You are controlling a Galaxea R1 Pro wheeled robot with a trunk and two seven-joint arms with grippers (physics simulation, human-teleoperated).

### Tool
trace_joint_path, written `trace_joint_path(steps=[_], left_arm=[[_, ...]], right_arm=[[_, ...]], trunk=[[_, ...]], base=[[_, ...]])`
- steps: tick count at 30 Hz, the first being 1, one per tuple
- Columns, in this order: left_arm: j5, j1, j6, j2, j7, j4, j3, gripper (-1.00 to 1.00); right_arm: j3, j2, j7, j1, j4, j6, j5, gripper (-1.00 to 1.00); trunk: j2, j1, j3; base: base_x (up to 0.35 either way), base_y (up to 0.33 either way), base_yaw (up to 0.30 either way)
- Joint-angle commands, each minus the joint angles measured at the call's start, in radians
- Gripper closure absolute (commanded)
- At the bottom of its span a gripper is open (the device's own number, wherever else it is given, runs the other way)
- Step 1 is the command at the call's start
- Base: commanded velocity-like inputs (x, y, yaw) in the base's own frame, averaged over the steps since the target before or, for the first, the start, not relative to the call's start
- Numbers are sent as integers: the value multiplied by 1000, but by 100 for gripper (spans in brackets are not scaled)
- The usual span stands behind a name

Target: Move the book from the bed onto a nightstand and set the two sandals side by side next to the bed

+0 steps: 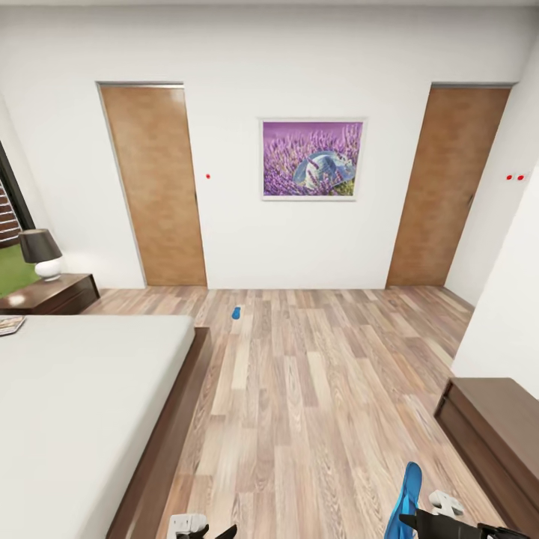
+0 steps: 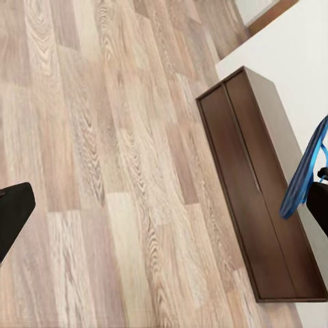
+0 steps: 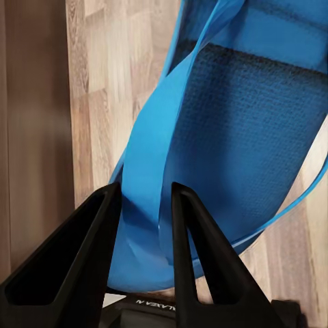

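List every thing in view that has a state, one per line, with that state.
Right pincer: shut on held sandal, off the floor.
Left pincer: open.
Other sandal: lying on the floor near the bed's corner.
Book: lying on the bed, by its far edge.
Left door: closed.
Right door: closed.
Lamp: upright on the nightstand.

You have two blue sandals (image 1: 405,500) (image 1: 236,313), one bed (image 1: 82,404), one book (image 1: 10,324), one nightstand (image 1: 56,294) bearing one lamp (image 1: 41,253), two wooden doors (image 1: 155,183) (image 1: 448,183), one framed picture (image 1: 311,159), and one long low cabinet (image 1: 498,438).
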Motion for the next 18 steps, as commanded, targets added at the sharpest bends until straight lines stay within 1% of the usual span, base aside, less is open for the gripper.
trace_joint_path(steps=[1,18], left_arm=[[11,0,9,1,0,-2,-2,-100],[11,0,9,1,0,-2,-2,-100]], right_arm=[[3,0,7,-1,2,9,-13,100],[3,0,6,-1,2,9,-13,100]], trunk=[[-1,1,-1],[-1,1,-1]], base=[[330,0,0],[329,0,0]])
